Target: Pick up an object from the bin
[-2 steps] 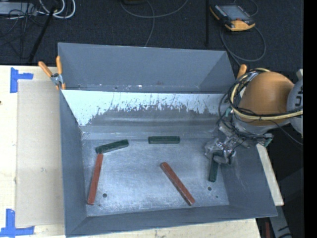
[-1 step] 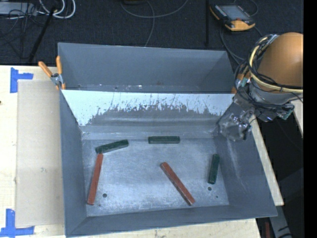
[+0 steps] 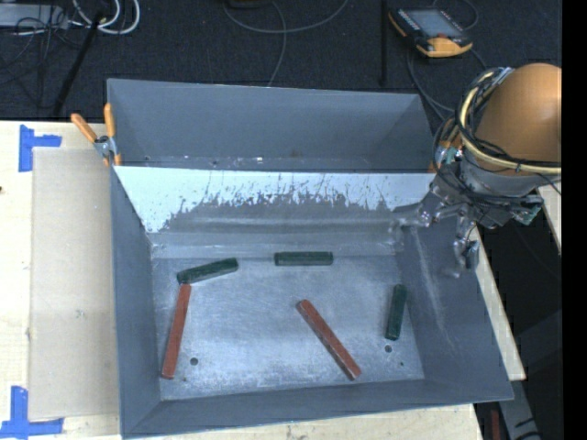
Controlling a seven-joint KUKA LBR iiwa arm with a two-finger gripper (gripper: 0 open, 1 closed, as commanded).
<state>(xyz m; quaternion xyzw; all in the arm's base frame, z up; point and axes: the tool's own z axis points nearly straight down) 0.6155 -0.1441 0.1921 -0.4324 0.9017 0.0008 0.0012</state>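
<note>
In the camera view the arm is reaching in from the right. Its pincer (image 3: 461, 244) is hanging over the sloping right wall of the grey metal bin (image 3: 275, 126), under the orange domed cover (image 3: 527, 108) on the wrist. Nothing is showing in its grasp, and I cannot tell whether it is released or clenched.

Five thin bars are lying flat on the bin floor, the two at the left all but touching at their ends. Nearest the pincer is the dark green bar at the right (image 3: 395, 312), which is running almost parallel to the foot of the right wall and lying near it. The long red-brown bar in the middle (image 3: 327, 339) is slanting across open floor. Two further dark green bars (image 3: 304, 259) (image 3: 208, 270) are lying along the foot of the back wall, and a second red-brown bar (image 3: 176, 330) is lying at the left.

The step in hand looks like the approach. To do it well, the pincer needs to move off the wall and out over the floor. It should then be centring on the middle of the chosen bar and turning so that it is closing across the bar's narrow width. The descent should be going straight down. The right-hand green bar is leaving little room on its wall side (the middle red-brown one, lying in the open, is probably the more forgiving choice).
</note>
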